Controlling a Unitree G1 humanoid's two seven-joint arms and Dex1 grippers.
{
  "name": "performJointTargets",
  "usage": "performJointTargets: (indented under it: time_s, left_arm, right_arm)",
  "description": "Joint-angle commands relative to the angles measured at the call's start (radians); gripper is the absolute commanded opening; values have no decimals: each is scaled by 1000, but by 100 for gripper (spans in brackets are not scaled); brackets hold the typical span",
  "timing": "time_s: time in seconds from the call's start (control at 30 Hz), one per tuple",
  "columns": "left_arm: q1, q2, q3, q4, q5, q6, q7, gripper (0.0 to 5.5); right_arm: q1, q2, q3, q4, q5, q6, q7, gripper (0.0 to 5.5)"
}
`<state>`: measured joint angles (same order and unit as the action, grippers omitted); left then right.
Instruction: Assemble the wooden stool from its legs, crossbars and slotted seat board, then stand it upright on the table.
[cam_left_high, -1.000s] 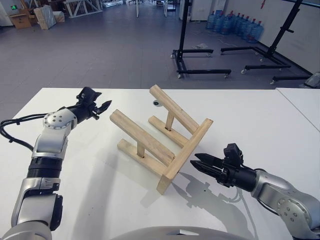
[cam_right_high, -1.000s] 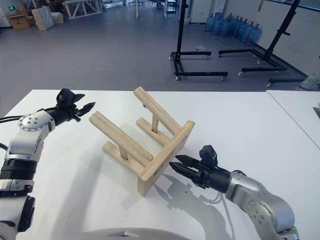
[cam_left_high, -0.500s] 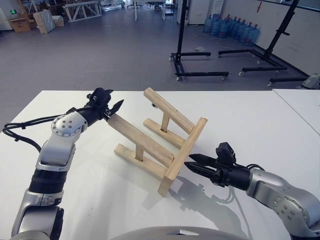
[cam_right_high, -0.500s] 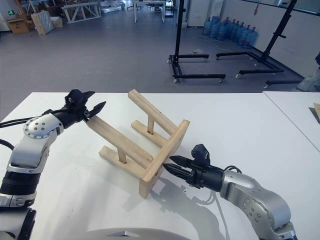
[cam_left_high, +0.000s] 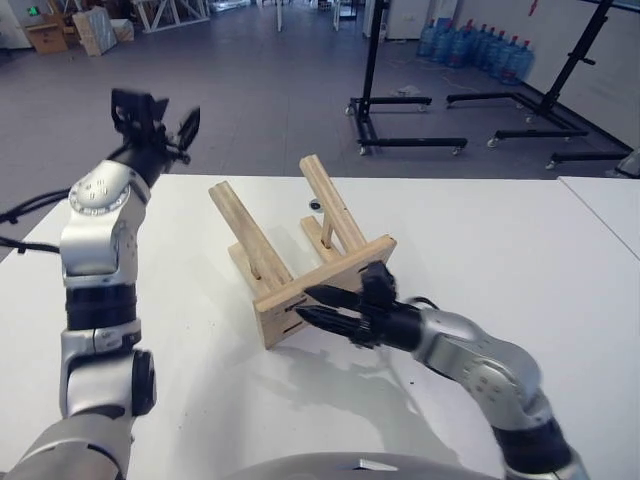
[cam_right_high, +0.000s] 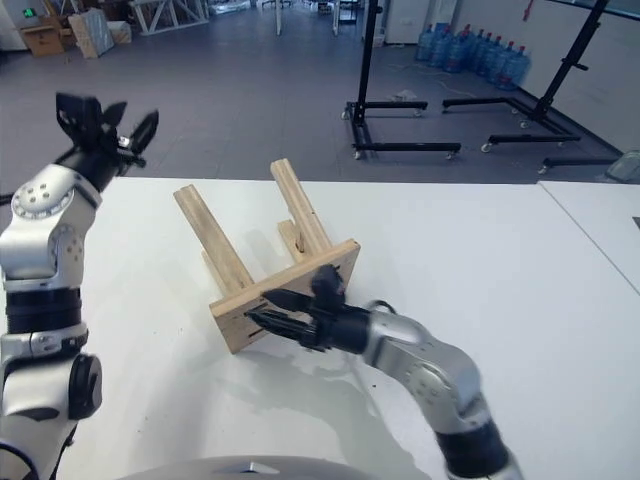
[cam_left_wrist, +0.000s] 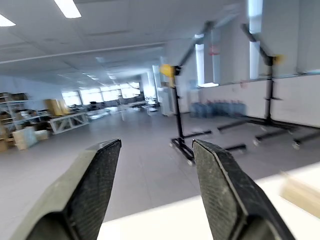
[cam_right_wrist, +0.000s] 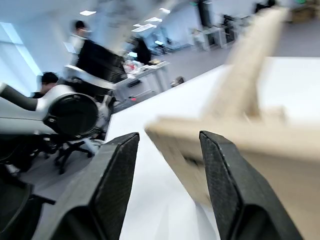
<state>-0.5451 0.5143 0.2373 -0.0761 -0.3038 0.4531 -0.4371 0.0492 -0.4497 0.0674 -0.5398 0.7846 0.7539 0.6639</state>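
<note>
Nearest the near edge, the right gripper (cam_left_high: 303, 302) is reaching to the seat board (cam_left_high: 345, 265) with its jaws apart, both in front of the board's outer face; whether they are touching the wood cannot be told. The wooden stool (cam_left_high: 300, 255), apparently assembled, is lying tipped over around the middle of the table (cam_left_high: 500, 230), its seat board facing the near edge and its legs (cam_left_high: 238, 225) slanting up toward the far edge. Being bare solid timber, it is probably handling as stiff, fairly light and grippy, though slotted joints may be pulling loose under a leg-end lift; the board edge is offering the safer hold. The smooth white table is likely letting it slide. Over the far left corner, the left gripper (cam_left_high: 160, 115) is hovering, jaws apart. Beyond, grey floor is carrying black wheeled stands (cam_left_high: 400, 100) and blue water bottles (cam_left_high: 480, 55).
</note>
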Motion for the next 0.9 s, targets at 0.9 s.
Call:
performJointTargets:
  time_s: [0.9]
  left_arm:
    - [137, 145, 29, 196, -89, 10, -145, 260]
  right_arm:
    - [-349, -52, -15, 830, -395, -403, 421, 223]
